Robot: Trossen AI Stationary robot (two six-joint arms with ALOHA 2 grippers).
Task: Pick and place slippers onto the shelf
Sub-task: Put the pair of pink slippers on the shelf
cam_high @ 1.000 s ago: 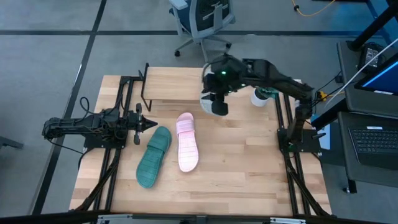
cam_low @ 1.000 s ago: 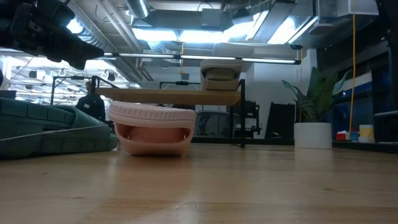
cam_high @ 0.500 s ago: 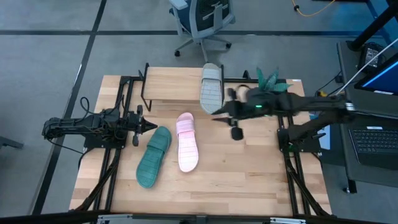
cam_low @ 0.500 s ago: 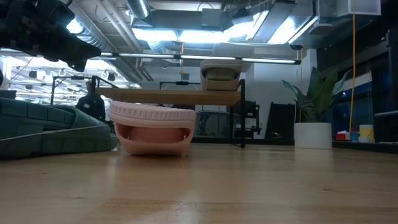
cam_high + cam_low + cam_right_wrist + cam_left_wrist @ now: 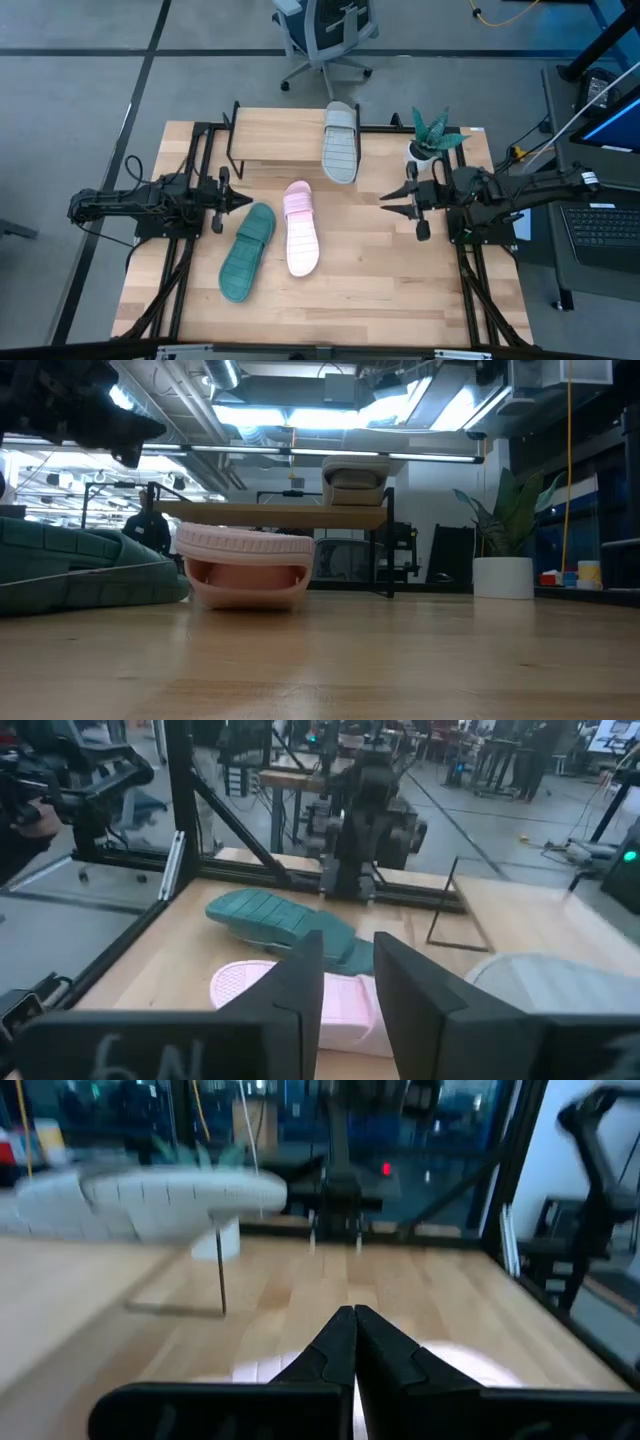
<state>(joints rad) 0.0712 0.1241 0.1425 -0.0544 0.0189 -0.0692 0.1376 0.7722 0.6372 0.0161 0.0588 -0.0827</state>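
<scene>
The grey slipper (image 5: 340,143) lies sole down on the right end of the shelf (image 5: 280,135), its near end overhanging the plank edge; the low view shows the grey slipper (image 5: 355,473) on the plank (image 5: 270,512). On the table, the pink slipper (image 5: 300,228) and teal slipper (image 5: 247,250) lie side by side. My right gripper (image 5: 392,201) hovers open to the right of the pink slipper, pointing left, its fingers apart in the right wrist view (image 5: 345,990). My left gripper (image 5: 235,200) waits shut near the teal slipper's far end (image 5: 355,1345).
A potted plant (image 5: 428,140) stands at the table's far right, behind my right arm. The shelf's thin black legs (image 5: 388,545) stand at its left and right ends. Bare wood lies right of the pink slipper and along the near edge. An office chair (image 5: 325,30) is beyond the table.
My right gripper has drawn back from above the grey slipper on the shelf, moving toward the table's right edge and slightly nearer, and has turned level to point left. The grey slipper stays on the shelf. The pink and teal slippers have not moved.
</scene>
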